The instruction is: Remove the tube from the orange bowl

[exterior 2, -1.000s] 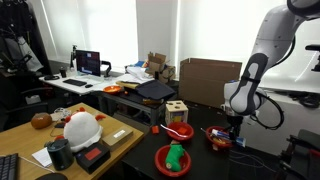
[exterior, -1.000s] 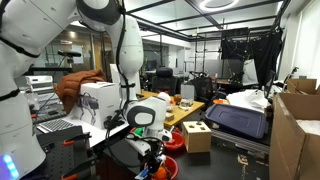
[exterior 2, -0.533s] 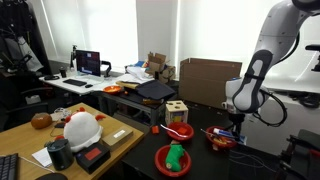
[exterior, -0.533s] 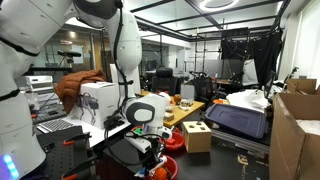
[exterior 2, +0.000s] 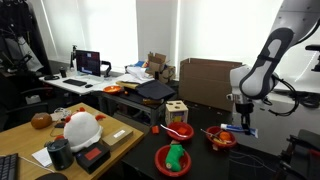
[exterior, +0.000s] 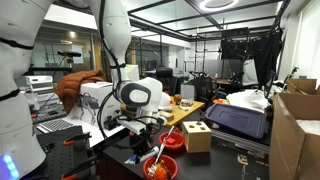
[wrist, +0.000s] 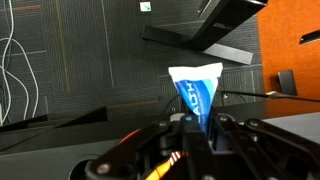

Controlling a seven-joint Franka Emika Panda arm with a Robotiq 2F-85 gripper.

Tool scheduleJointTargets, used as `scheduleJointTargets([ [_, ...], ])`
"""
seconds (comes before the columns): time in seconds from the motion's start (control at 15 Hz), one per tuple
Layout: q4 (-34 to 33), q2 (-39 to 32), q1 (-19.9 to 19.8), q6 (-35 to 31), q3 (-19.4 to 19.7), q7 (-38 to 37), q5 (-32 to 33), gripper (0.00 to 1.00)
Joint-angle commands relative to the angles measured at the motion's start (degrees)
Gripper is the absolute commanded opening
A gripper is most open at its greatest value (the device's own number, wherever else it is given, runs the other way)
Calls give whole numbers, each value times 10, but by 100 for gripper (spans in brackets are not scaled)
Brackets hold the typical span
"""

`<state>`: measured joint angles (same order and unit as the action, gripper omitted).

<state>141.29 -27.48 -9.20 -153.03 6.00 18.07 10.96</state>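
Note:
In the wrist view the tube (wrist: 197, 88) is a blue squeeze tube with white lettering and a pale flat end. It lies level between my jaws, and my gripper (wrist: 197, 124) is shut on its body. In both exterior views the gripper (exterior 2: 243, 124) hangs a little above the orange bowl (exterior 2: 221, 139), which sits on the dark table near its edge. The same bowl (exterior: 158, 168) lies low under the gripper (exterior: 150, 128). The tube can be seen in the exterior views.
A wooden box with cut-out holes (exterior 2: 177, 109) stands behind a red bowl holding a thin stick (exterior 2: 180, 130). Another red bowl with a green thing (exterior 2: 175, 160) sits nearer. Cardboard boxes (exterior: 296, 128) stack at one side. A thin stick (wrist: 262, 95) crosses the wrist view.
The jaws have closed on the tube, and the gripper has risen from inside the orange bowl to a little above it, carrying the tube.

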Motion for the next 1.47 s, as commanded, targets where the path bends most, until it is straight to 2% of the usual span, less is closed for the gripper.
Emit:
scheduleJointTargets([
  [0.0,42,104,11,62,-1,0,13,3],
  [0.33,22,168,35,116,-15,-20,6,3],
  [0.47,10,167,49,104,-16,-63,9,3],
  [0.8,-27,127,88,97,-21,-183,14,3],
  [1.27,-53,65,139,88,-43,-277,-3,3],
  [1.4,-66,46,156,82,-41,-324,-10,3],
])
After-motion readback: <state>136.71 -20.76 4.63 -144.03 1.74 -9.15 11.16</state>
